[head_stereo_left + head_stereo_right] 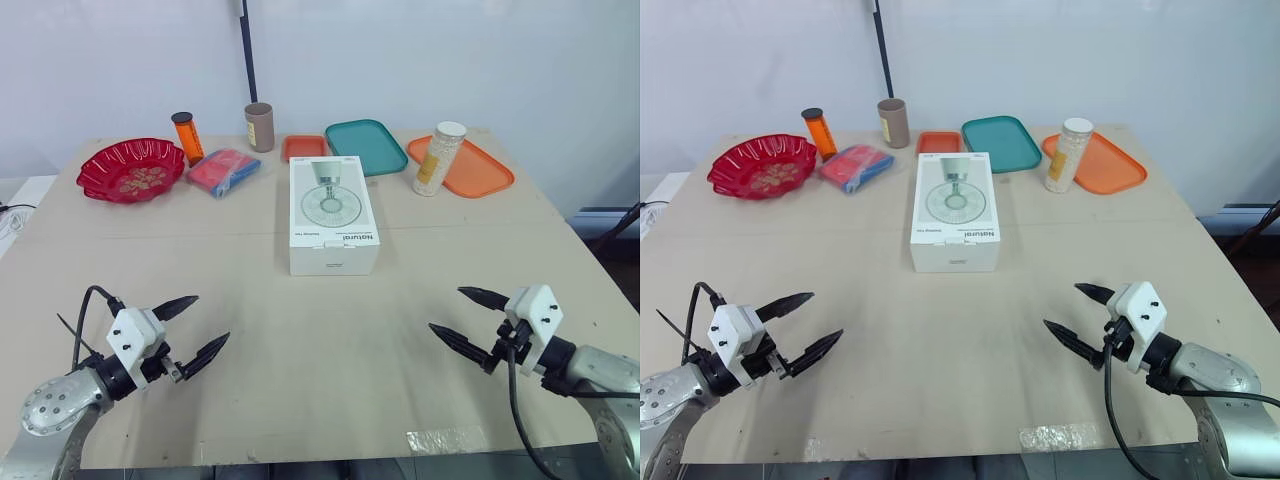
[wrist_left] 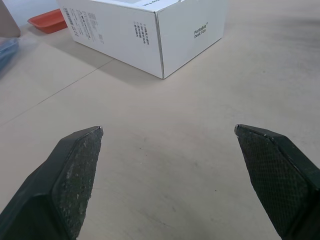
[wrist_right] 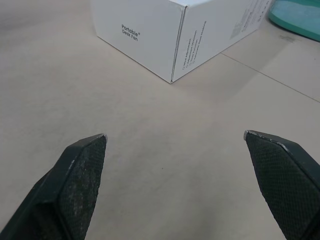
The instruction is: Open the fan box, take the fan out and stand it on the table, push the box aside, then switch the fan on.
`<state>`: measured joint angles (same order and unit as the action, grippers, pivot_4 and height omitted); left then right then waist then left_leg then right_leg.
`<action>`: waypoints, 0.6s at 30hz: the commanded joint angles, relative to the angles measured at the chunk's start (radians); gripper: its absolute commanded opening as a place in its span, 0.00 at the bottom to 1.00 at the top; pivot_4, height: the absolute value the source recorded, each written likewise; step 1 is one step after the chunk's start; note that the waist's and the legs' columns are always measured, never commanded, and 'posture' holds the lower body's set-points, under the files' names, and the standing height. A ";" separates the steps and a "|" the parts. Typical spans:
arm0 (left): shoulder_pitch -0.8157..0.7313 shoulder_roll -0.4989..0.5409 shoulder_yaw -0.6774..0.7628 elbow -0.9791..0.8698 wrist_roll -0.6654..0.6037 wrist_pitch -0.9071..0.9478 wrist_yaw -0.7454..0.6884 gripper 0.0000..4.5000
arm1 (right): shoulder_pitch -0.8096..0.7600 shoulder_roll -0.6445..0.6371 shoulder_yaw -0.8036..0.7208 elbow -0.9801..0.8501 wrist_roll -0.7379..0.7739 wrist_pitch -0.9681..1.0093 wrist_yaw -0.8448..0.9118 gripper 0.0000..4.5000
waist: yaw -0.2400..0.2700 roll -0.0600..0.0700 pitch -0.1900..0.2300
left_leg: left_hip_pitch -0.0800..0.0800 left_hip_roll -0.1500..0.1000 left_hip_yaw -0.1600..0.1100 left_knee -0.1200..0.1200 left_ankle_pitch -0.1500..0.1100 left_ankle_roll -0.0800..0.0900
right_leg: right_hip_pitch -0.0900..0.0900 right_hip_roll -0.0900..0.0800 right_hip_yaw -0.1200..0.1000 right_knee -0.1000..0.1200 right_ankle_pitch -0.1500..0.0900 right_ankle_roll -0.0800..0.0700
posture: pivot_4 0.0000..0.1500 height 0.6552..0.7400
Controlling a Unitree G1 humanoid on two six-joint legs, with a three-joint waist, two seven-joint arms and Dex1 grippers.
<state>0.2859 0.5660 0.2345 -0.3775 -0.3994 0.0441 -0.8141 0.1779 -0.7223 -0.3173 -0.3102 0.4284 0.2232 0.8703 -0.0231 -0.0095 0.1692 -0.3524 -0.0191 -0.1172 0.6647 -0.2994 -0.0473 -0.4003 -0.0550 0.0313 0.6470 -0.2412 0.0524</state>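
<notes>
Pale wall behind, and a tan desk (image 1: 330,340) in front of me with the clutter along its far side. My left gripper (image 1: 212,318) hovers low near the front edge, fingers spread wide and holding nothing. Far ahead of it sit a red bowl (image 1: 130,170), an orange bottle (image 1: 187,137), a blue-and-red packet (image 1: 223,171) and a brown cup (image 1: 259,126).

The box (image 1: 333,213) lies flat ahead of both grippers, between their lines of reach and well apart from either. Its printed top faces up and is closed. Beyond it are a small orange tray (image 1: 304,147) and a teal tray (image 1: 365,145).

Far ahead of my right gripper (image 1: 445,308) a white jar (image 1: 438,158) stands at the edge of a larger orange tray (image 1: 470,168); on it or just beside it, I cannot tell. That gripper also hovers near the front edge, fingers spread and empty.

By my reading, nothing of the job is done. The box is unopened, so the fan is presumably inside, unseen. Opening, lifting out, standing it up, pushing the box aside and switching on all remain.
</notes>
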 commanded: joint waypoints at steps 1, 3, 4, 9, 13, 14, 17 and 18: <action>-0.006 0.006 0.009 -0.009 0.000 -0.018 0.000 1.00 | -0.003 0.002 -0.037 -0.023 0.015 -0.010 -0.009 1.00 | 0.000 0.000 0.000 | 0.000 0.000 0.000 0.000 0.000 0.000 | 0.000 0.000 0.000 0.000 0.000 0.000 | 1.00 1.00; -0.005 0.004 0.004 -0.017 0.005 -0.008 0.010 1.00 | -0.007 0.002 -0.036 -0.023 0.016 -0.010 -0.013 1.00 | 0.000 0.000 0.000 | 0.000 0.000 0.000 0.000 0.000 0.000 | 0.000 0.000 0.000 0.000 0.000 0.000 | 1.00 1.00; -0.002 0.004 0.004 -0.020 0.006 -0.006 0.012 1.00 | -0.009 0.001 -0.033 -0.022 0.016 -0.010 -0.012 1.00 | 0.000 0.000 0.000 | 0.000 0.000 0.000 0.000 0.000 0.000 | 0.000 0.000 0.000 0.000 0.000 0.000 | 1.00 1.00; 0.016 -0.002 0.002 -0.028 0.011 -0.011 0.019 1.00 | -0.025 -0.007 -0.016 -0.010 0.014 -0.016 0.007 1.00 | 0.000 0.000 0.000 | 0.000 0.000 0.000 0.000 0.000 0.000 | 0.000 0.000 0.000 0.000 0.000 0.000 | 1.00 1.00; 0.015 -0.007 -0.005 -0.031 0.014 -0.011 0.028 1.00 | -0.040 -0.008 -0.012 0.006 0.006 -0.018 0.007 1.00 | 0.000 0.000 0.000 | 0.000 0.000 0.000 0.000 0.000 0.000 | 0.000 0.000 0.000 0.000 0.000 0.000 | 1.00 1.00; 0.017 -0.009 -0.008 -0.032 0.015 -0.011 0.030 1.00 | -0.039 -0.008 -0.013 0.005 0.005 -0.018 0.007 1.00 | 0.000 0.000 0.000 | 0.000 0.000 0.000 0.000 0.000 0.000 | 0.000 0.000 0.000 0.000 0.000 0.000 | 1.00 1.00; 0.021 -0.010 -0.012 -0.036 0.016 -0.010 0.031 1.00 | -0.037 -0.006 -0.016 0.005 0.002 -0.019 0.006 1.00 | 0.000 0.000 0.000 | 0.000 0.000 0.000 0.000 0.000 0.000 | 0.000 0.000 0.000 0.000 0.000 0.000 | 1.00 1.00; 0.020 -0.010 -0.012 -0.036 0.016 -0.009 0.031 1.00 | -0.037 -0.005 -0.016 0.005 0.002 -0.019 0.005 1.00 | 0.000 0.000 0.000 | 0.000 0.000 0.000 0.000 0.000 0.000 | 0.000 0.000 0.000 0.000 0.000 0.000 | 1.00 1.00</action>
<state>0.2989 0.5591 0.2259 -0.3758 -0.3812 0.0450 -0.7916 0.1453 -0.7224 -0.3171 -0.2963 0.4271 0.2195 0.8729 -0.0231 -0.0095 0.1692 -0.3525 -0.0192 -0.1172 0.6647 -0.2993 -0.0474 -0.4003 -0.0551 0.0314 0.6470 -0.2412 0.0525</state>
